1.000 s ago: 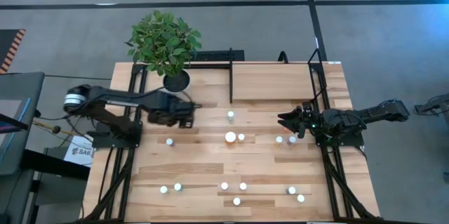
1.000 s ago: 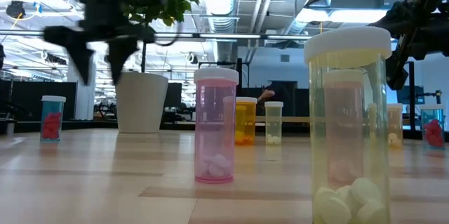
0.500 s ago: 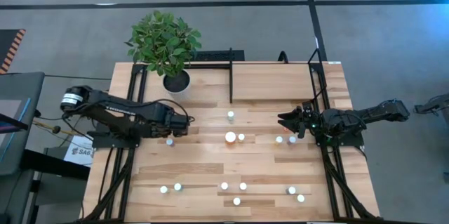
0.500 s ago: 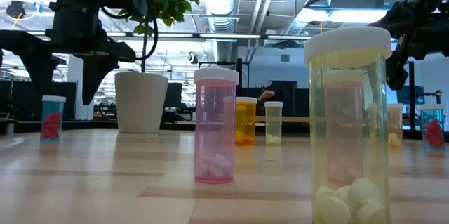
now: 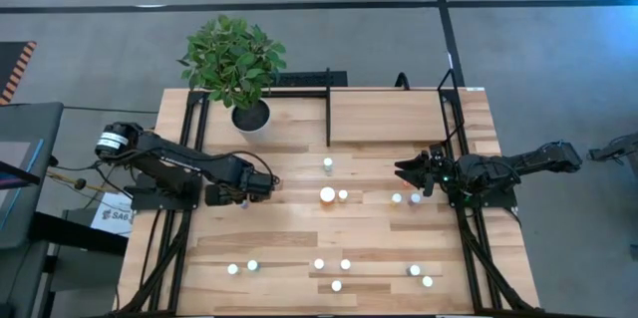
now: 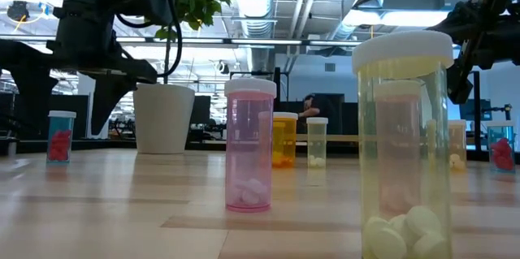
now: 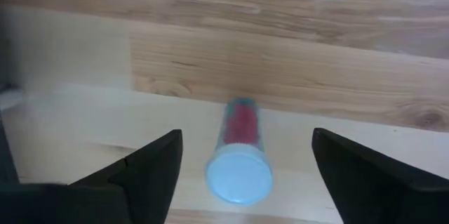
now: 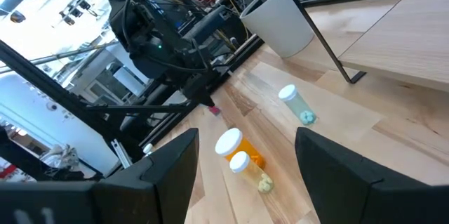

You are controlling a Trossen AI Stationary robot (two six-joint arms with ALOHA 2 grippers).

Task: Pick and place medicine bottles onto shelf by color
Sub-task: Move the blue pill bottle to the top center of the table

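— Where's the left gripper (image 7: 242,164)?

— Low over the left side of the plank table (image 5: 399,228), dark fingers spread wide either side of a small clear bottle (image 7: 240,150) — red contents, round white cap — not touching it.

— And the right gripper (image 5: 407,174)?

— Open too, hovering by the right-hand bottles. The pale shelf (image 5: 389,117) lies at the far edge.

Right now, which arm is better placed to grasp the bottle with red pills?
Left. The left gripper is open directly over the red-pill bottle, fingers on both sides; the right gripper waits far across the table.
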